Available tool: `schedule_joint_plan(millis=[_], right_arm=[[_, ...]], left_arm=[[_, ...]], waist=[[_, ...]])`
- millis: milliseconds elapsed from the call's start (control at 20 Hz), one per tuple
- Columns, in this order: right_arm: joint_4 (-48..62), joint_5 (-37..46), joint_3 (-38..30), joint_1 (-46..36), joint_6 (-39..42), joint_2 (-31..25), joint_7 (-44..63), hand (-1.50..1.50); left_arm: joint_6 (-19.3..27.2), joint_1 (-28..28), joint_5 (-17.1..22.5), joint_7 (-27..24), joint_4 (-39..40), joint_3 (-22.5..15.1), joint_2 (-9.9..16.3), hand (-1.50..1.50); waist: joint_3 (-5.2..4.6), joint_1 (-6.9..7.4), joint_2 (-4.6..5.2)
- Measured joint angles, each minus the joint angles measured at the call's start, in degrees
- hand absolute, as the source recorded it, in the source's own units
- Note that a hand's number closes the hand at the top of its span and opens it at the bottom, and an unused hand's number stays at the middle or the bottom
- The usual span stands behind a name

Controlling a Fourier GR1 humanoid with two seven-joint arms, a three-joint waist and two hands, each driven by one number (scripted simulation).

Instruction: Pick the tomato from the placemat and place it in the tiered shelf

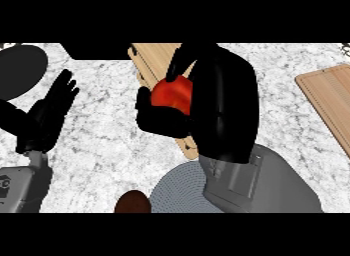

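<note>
The right hand [207,95] has the tomato [172,94] clutched, fingers and thumb curled round it, raised over a wooden piece [154,57] beyond the grey placemat [174,192]. The left hand [49,112] rests open at the left, fingers up. The risk now: the round fruit could slip out if the fingers ease mid-carry, or knock a shelf edge (hard to judge). The tiered shelf can't be clearly identified; arm and hand hide much, and a brown object [132,202] is cut off below.

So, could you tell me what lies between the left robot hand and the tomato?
In the head view, only bare counter separates the left robot hand from the tomato.
</note>
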Motion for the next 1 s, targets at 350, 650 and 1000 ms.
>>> schedule_joint_plan(millis=[350, 650, 1000], right_arm=[[-2.1, 1.5, -4.8, 4.8, 0.9, 0.2, -2.0, -1.5], [-1.0, 6.0, -9.2, 8.3, -3.3, -0.1, -5.9, -1.5], [-0.7, 4.6, -14.6, 10.3, -9.9, -0.5, -12.6, -1.5]], left_arm=[[-0.7, 0.9, -0.6, -1.1, 0.3, 0.7, 0.1, 0.0], [-1.3, 0.4, -0.5, -1.1, 0.6, 1.2, -0.1, 0.0], [-1.6, 0.1, -1.3, -0.7, 0.5, 1.1, -0.7, 0.0]], waist=[[-0.05, -0.18, -0.08], [-0.03, -0.08, -0.45], [-0.01, 0.1, -0.02]])
